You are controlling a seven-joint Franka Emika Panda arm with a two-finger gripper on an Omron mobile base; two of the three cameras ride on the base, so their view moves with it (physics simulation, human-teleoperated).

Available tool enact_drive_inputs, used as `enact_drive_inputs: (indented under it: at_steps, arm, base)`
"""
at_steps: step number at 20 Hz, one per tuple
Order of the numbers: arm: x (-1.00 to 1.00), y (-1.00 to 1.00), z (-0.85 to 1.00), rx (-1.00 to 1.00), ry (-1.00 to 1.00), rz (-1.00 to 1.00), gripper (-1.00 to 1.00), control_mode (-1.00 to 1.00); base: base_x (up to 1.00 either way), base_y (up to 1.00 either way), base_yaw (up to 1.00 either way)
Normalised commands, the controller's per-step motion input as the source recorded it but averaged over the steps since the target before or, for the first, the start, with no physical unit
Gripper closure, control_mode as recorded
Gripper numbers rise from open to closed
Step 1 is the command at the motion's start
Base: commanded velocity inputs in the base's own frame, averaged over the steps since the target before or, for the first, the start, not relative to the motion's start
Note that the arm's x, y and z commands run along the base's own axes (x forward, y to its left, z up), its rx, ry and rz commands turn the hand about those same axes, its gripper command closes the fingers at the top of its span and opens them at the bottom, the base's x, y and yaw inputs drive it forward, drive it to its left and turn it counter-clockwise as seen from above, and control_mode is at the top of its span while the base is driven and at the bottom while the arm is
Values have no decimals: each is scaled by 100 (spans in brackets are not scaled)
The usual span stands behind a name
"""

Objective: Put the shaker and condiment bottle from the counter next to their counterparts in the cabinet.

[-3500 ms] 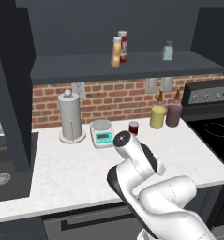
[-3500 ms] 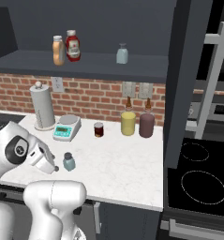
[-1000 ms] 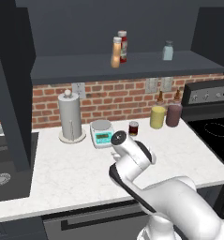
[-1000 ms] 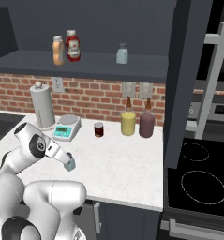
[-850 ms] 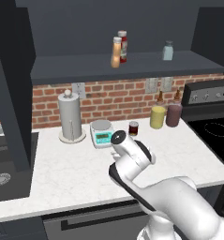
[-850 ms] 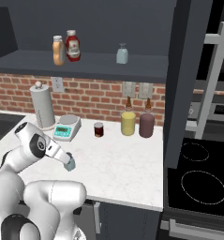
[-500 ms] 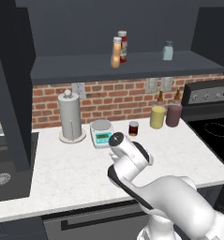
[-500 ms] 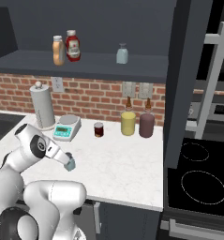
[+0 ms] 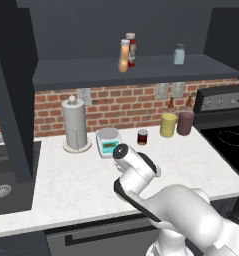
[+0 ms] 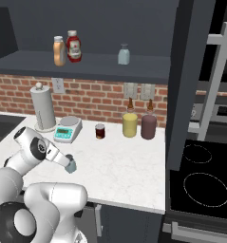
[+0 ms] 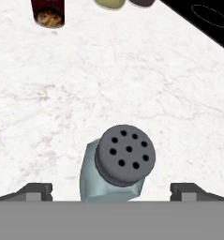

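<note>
Claw wide open over the shaker on the worktop

Your claw hangs with its fingertips spread wide on either side of the shaker, whose dark holed cap faces the hand camera; whether the tips touch it, you cannot tell. The shaker stands upright on the white marbled worktop, near its front edge. Farther back sits a small dark-red jar. Up in the cabinet, the condiment bottle stands just beside the red bottle, the pale blue shaker well apart.
</note>
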Motion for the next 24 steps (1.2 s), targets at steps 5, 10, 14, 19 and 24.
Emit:
enact_drive_inputs:
  at_steps: [5,10,14,19,24]
  arm:
    - [0,-33,-12,0,-4,0,-100,-100]
    - [0,-35,-17,0,0,0,-100,-100]
    - [0,-22,-45,0,0,0,100,-100]
    - [0,-16,-63,0,0,0,100,-100]
    - [-1,-27,-37,4,-1,0,100,-100]
  base:
    - [0,0,0]
    - [0,0,0]
    - [0,0,0]
    - [0,0,0]
    - [0,0,0]
